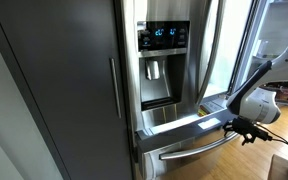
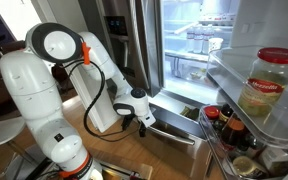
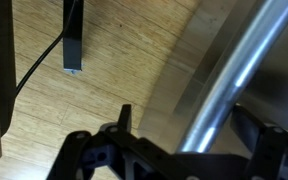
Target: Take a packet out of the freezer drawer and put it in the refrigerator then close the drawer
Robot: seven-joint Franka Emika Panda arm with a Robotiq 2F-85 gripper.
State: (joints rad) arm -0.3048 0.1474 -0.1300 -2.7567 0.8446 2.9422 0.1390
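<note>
On the refrigerator (image 2: 189,35) door shelf (image 2: 224,82), jar (image 2: 271,62), label (image 2: 265,93) blurred

The white arm (image 2: 29,85) bends at the elbow, reaching low and forward; its black pincer (image 3: 187,125) hangs with jaws spread wide.

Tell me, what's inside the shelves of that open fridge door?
A red-lidded jar sits in the upper door shelf; several bottles stand below. The lower shelf's clear wall lets their bodies show.
</note>
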